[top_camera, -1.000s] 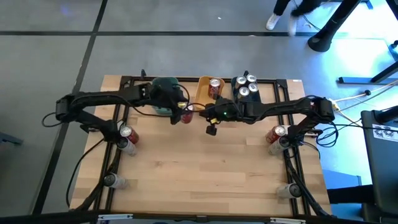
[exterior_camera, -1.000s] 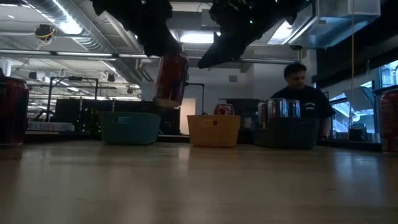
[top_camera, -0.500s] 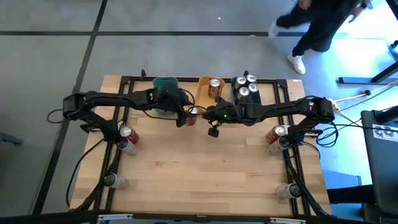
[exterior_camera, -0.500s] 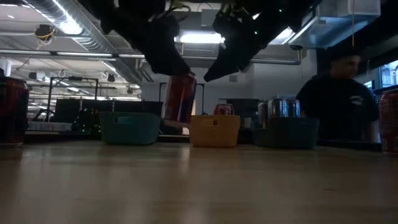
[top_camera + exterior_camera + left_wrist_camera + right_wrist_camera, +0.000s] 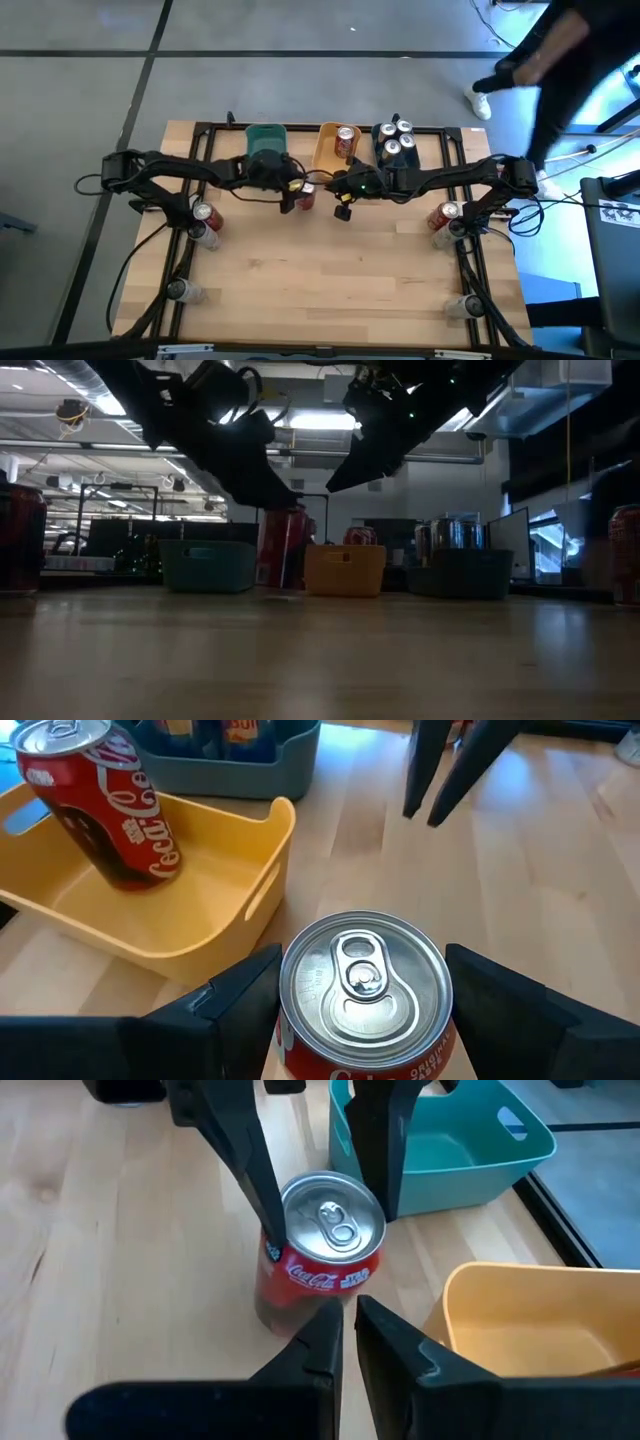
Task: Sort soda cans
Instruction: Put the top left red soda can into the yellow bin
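Wooden desk (image 5: 340, 290) carried an upright red can (image 5: 304, 193) just in front of the gap between teal bin (image 5: 264, 137) and yellow bin (image 5: 330, 143); the left gripper (image 5: 295, 196) grasped it, while the clenched right gripper (image 5: 341, 209) hovered just right.

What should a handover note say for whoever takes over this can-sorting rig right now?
Left end effector: shut on a red can standing on the table by the yellow bin.
Right end effector: shut, empty, beside that can.
Done: one red can in the yellow bin, four silver-topped cans in the grey bin.
Teal bin: no cans visible.
Left: the held can, plus cans at both table edges.
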`<state>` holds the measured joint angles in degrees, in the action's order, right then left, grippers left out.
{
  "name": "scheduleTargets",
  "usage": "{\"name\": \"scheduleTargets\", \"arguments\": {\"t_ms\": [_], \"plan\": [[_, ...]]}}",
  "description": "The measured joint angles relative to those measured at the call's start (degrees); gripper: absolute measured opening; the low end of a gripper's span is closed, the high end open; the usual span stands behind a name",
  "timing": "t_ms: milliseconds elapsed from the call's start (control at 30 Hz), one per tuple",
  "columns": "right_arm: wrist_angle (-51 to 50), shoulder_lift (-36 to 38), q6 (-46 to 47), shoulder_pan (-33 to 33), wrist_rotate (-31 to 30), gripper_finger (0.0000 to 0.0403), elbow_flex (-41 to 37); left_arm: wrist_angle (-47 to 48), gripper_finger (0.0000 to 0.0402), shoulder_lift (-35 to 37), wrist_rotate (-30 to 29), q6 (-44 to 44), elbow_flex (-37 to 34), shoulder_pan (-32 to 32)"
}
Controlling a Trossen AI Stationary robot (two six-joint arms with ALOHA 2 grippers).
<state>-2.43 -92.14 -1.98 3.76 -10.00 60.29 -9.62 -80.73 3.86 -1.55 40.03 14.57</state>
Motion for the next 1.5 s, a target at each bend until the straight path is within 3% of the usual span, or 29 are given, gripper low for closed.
{"name": "scheduleTargets", "arguments": {"t_ms": [500,933,1133,1500], "plan": [[1.4,0.0,0.1,0.0,0.6,0.0033,0.0,-0.7,0.0253,0.0,-0.6,-1.6,-1.2,0.0],[1.3,0.0,0.2,0.0,0.6,0.0033,0.0,-0.7,0.0333,0.0,-1.3,1.3,-1.2,0.0],[1.1,0.0,0.2,0.0,0.6,0.0033,0.0,2.4,0.0335,-0.7,-1.3,1.0,-1.2,-0.1],[0.6,0.0,0.5,0.0,0.6,0.0033,0.0,-0.7,0.0335,-6.9,-1.3,1.4,-1.2,0.0]]}}
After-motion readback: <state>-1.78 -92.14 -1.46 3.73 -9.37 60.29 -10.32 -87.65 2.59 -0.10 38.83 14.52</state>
